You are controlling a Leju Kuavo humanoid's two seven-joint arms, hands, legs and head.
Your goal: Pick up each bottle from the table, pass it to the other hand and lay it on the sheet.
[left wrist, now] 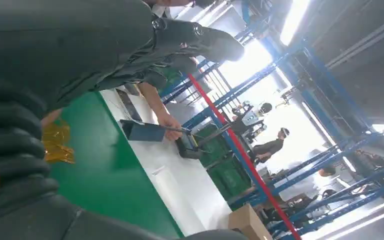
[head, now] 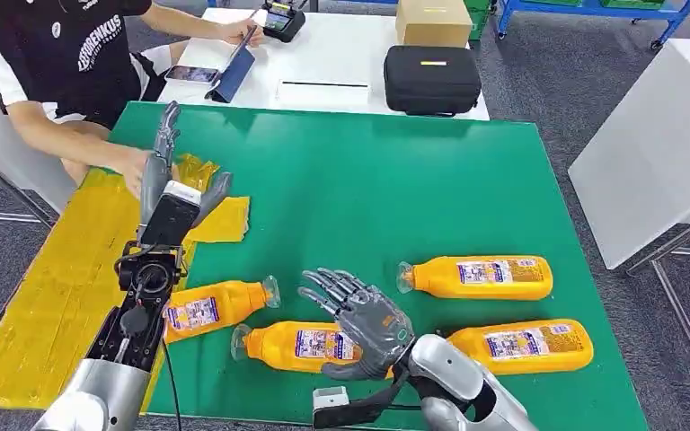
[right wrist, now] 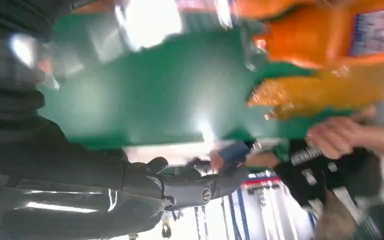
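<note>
Several orange bottles with clear caps lie on the green table (head: 368, 180). One bottle (head: 220, 307) rests at the edge of the yellow sheet (head: 54, 278), near my left forearm. Another bottle (head: 292, 346) lies just under my right hand (head: 359, 319), whose fingers are spread above it and hold nothing. Two more bottles (head: 476, 277) (head: 521, 346) lie to the right. My left hand (head: 166, 171) is raised over the sheet's far end, fingers apart and empty. The blurred right wrist view shows a bottle (right wrist: 320, 35), the sheet (right wrist: 330, 90) and my dark fingers (right wrist: 195, 185).
A person sits at the far left, one hand (head: 130, 166) on the sheet close to my left hand. Behind the green table stands a white table with a black case (head: 431, 79), a cardboard box (head: 433, 20) and a tablet (head: 234, 72). Another white table (head: 656, 153) stands at the right.
</note>
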